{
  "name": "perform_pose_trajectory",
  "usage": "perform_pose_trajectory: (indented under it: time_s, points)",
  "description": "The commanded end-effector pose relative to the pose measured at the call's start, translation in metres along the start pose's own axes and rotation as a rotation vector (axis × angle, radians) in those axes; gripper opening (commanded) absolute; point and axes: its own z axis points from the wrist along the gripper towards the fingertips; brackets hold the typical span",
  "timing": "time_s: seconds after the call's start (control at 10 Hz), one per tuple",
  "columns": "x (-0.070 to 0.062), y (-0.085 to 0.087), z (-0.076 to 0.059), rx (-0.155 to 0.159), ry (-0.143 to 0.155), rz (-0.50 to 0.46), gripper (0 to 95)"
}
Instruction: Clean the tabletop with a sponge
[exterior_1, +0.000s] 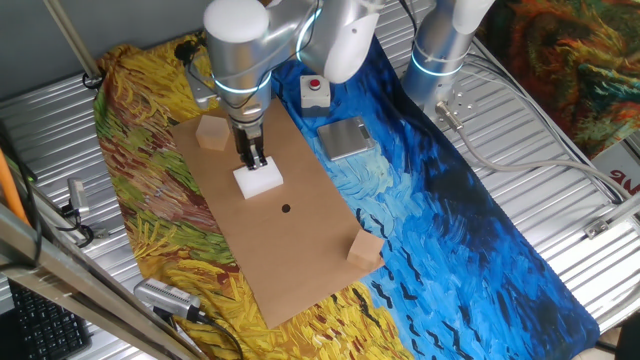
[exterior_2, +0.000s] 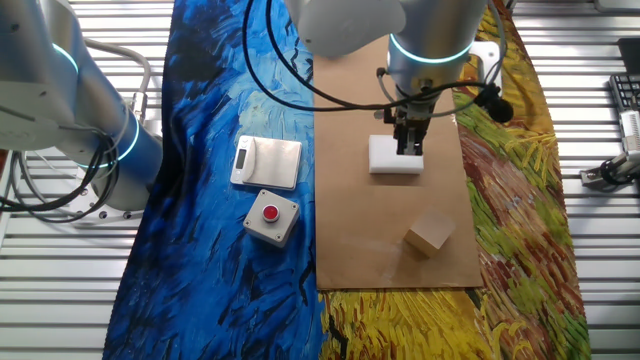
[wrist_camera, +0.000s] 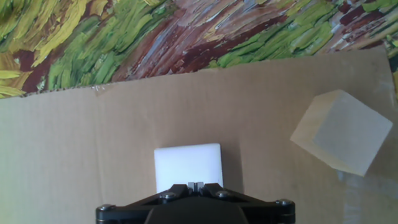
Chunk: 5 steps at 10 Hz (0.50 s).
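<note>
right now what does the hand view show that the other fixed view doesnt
Only the hand view shows the tool just over the small white foam sponge close up, beside a pale wooden cube.

Only the other fixed view shows the white box with a red button, the small grey metal plate and the base of the robot arm.

Both show the sponge on the long brown cardboard tabletop and the painted cloth.

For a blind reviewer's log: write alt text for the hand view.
The end effector sits at the near edge of a white sponge that lies on a brown cardboard tabletop; whether it grips the sponge cannot be told here. A pale wooden cube stands on the board to the right, apart from the sponge, and a painted cloth in yellow, green and red runs beyond the far edge.
</note>
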Motion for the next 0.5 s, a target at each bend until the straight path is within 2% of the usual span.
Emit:
perform_pose_trajectory:
  time_s: [0.1,0.3,0.4,0.5]
  points:
    - [0.0004,-0.0005,0.0037,0.001,-0.002,-0.002,0.0]
    - [0.0005,-0.0002,0.0047,0.002,0.008,-0.022,0.0]
    - [0.0005,-0.0002,0.0047,0.000,0.012,-0.080,0.0]
    - [0.0005,-0.0002,0.0047,-0.004,0.011,-0.106,38.0]
